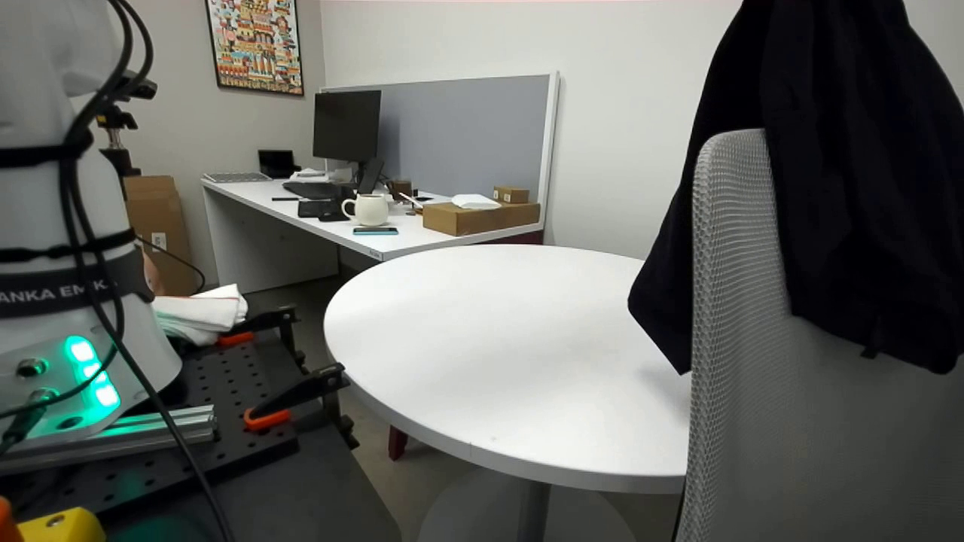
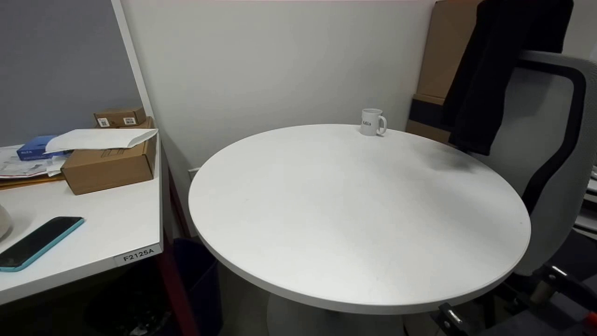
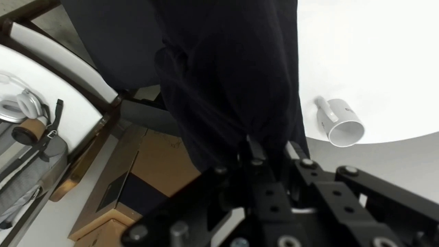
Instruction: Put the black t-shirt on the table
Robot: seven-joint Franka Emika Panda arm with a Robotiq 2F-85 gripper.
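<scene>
The black t-shirt [image 1: 866, 188] hangs down from above the top of the chair back, with cloth on both sides of it; it also shows in an exterior view [image 2: 489, 84]. Its lower end on the table side hangs near the rim of the round white table [image 1: 489, 331], which also shows in an exterior view [image 2: 350, 200]. In the wrist view the t-shirt [image 3: 236, 68] fills the middle, and its folds run together at the fingertips. My gripper [image 3: 271, 144] is shut on the t-shirt, with dark cloth between its slightly parted fingers. The gripper is out of view in both exterior views.
The grey mesh chair back [image 1: 723, 339] stands at the table's edge. A white mug [image 2: 371, 122] stands near the table's far rim, close to the t-shirt. Cardboard boxes [image 2: 429, 79] stand behind the cloth. A white desk [image 1: 301, 207] with a monitor and boxes stands beside the table.
</scene>
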